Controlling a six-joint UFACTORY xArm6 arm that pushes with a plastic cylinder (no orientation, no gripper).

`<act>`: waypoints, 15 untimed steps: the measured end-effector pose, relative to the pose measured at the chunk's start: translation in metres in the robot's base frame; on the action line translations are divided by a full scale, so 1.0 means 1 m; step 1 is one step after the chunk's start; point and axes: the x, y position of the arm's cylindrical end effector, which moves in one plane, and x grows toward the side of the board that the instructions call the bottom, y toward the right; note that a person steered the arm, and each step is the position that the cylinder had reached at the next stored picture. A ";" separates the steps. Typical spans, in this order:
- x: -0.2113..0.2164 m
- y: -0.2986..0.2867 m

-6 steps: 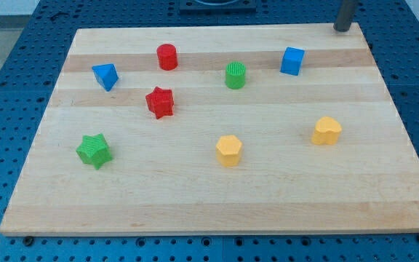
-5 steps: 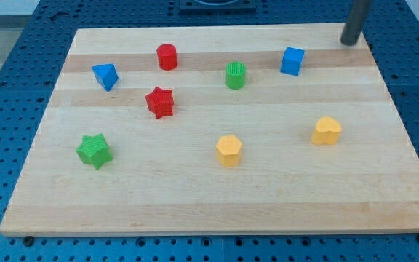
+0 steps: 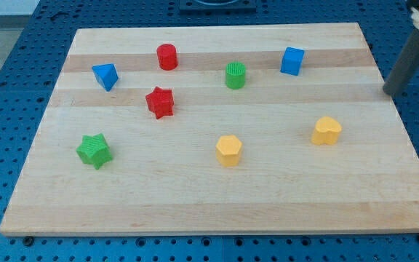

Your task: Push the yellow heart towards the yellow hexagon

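Note:
The yellow heart [image 3: 326,131] lies on the wooden board at the view's right. The yellow hexagon [image 3: 228,150] lies to its left, near the board's lower middle, a clear gap between them. My tip [image 3: 390,92] is at the board's right edge, up and to the right of the yellow heart, apart from it and touching no block.
A blue cube [image 3: 292,61], a green cylinder [image 3: 235,75] and a red cylinder [image 3: 166,57] stand along the top. A blue triangular block [image 3: 105,76], a red star [image 3: 159,102] and a green star [image 3: 93,151] lie on the left. The board [image 3: 195,204] rests on a blue perforated table.
My tip has moved from the board's top right corner down and to the right along the right edge, nearer the yellow heart. No block has moved.

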 end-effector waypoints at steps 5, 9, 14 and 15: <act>0.062 0.019; 0.086 -0.039; 0.098 -0.058; 0.092 -0.100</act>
